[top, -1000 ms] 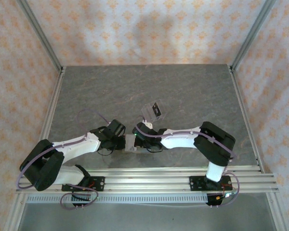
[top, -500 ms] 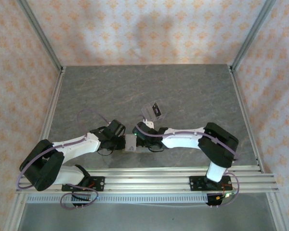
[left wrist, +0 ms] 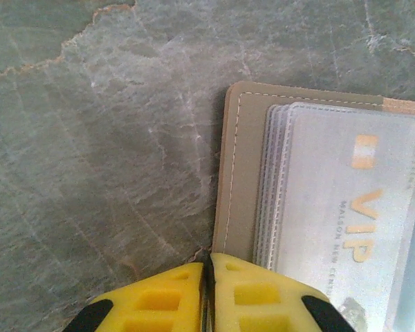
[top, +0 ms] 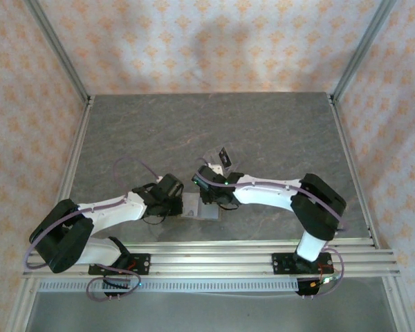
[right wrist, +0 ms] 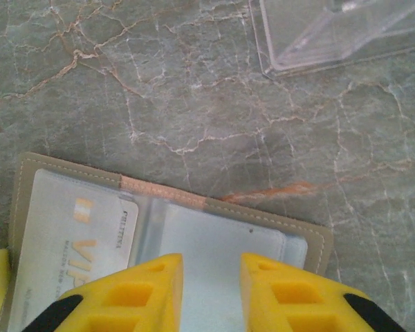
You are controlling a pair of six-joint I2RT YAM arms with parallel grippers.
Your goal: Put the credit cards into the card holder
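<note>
The card holder [top: 202, 208] lies opened flat on the table, a taupe stitched cover [left wrist: 243, 173] with clear sleeves. A pale credit card with gold VIP lettering [left wrist: 353, 221] sits in a sleeve [right wrist: 76, 242]. My left gripper [left wrist: 209, 259] is shut, its tips against the holder's near left corner; in the top view it [top: 179, 205] is just left of the holder. My right gripper [right wrist: 211, 266] is open a little over a clear sleeve, nothing between its fingers; from above it [top: 212, 199] hovers at the holder's right half. One dark card [top: 225, 154] stands in the clear stand.
A clear slotted plastic stand [top: 220, 159] sits just behind the right gripper, its base at the top right of the right wrist view [right wrist: 332, 34]. Bare marbled table [top: 194, 124] stretches behind, framed by aluminium posts and the front rail [top: 207, 256].
My right gripper has gone from shut to partly open and drawn back a little from the holder. The holder now lies flatter and more spread out. The left gripper stays shut in place.
</note>
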